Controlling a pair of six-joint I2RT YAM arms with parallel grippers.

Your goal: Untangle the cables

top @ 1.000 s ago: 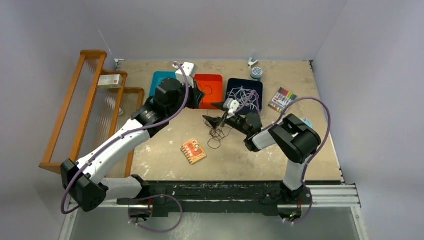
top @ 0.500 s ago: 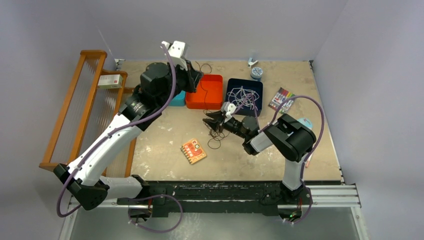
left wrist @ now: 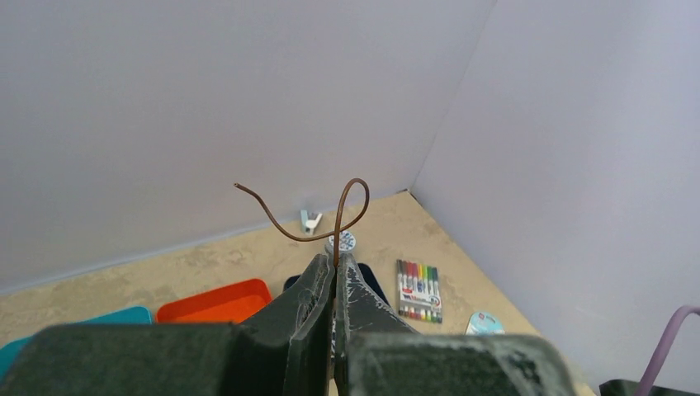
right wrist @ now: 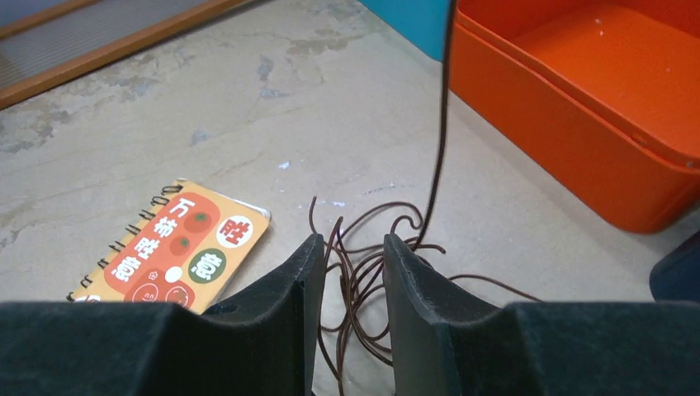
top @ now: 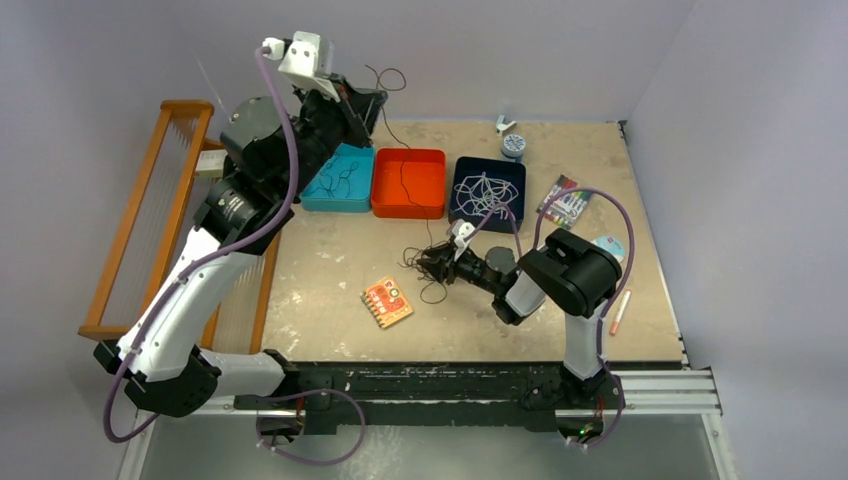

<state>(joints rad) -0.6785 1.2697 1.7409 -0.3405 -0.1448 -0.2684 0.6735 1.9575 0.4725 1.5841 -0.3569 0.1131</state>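
RIGHT ARM, LOWER CENTRE: My right gripper (right wrist: 345, 266) sits low on the tabletop (top: 320, 270). Its fingers (right wrist: 276, 289) are set narrowly apart, not clamped. Several strands of the dark cable tangle (right wrist: 361, 272) lie in the gap between them.

Just left of the tangle, and clear of it, lies an orange spiral notebook (top: 387, 302).

From the tangle one dark strand (right wrist: 442, 124) rises steeply toward the upper left of the frame, crossing over the orange tray (top: 430, 195).

Past mid-table three trays stand in a row. The teal tray (top: 355, 192) on the left has a thin dark cable (top: 340, 178) lying in it, and the orange tray is in the middle. The navy tray (top: 458, 175) on the right holds a heap of white cables (top: 487, 190). Right of the navy tray is a pack of coloured markers (top: 565, 200). A wooden rack (top: 170, 220) lines the left edge.

LEFT ARM, UPPER LEFT: My left gripper (left wrist: 336, 262) is raised high against the back wall. It is pinched tight on the strand's upper end, whose free tip curls in a loop (left wrist: 351, 202) above the fingertips.
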